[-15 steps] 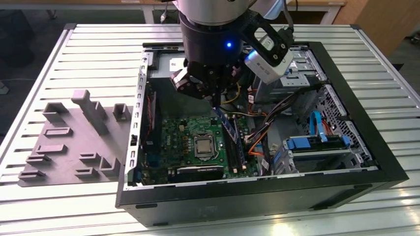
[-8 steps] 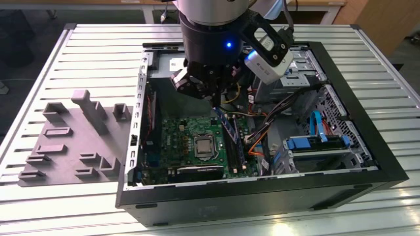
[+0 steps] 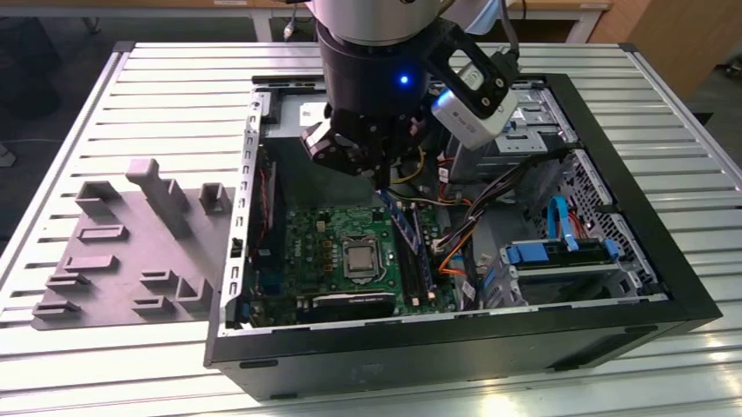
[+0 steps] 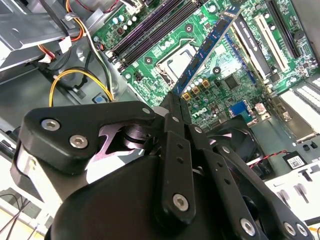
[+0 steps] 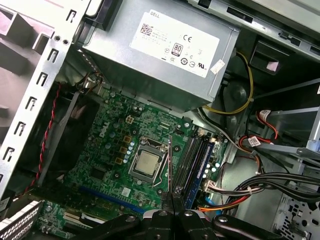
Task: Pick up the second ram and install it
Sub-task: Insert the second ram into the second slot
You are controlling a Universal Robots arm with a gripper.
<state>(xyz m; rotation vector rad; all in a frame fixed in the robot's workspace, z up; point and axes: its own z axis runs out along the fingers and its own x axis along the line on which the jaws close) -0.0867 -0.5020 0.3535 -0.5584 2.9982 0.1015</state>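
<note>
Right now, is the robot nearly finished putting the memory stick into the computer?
Partway. Done: the pincer is shut on the memory stick, so it's picked up. In hand: it hangs over the green board. Another blue stick looks already seated there. Left: the held one isn't in a slot yet.

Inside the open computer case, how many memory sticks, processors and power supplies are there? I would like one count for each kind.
Memory sticks: 2, the held stick in the tool and the seated stick in its slot
Processor: 1
Power supply: 1
Total: 4
</note>
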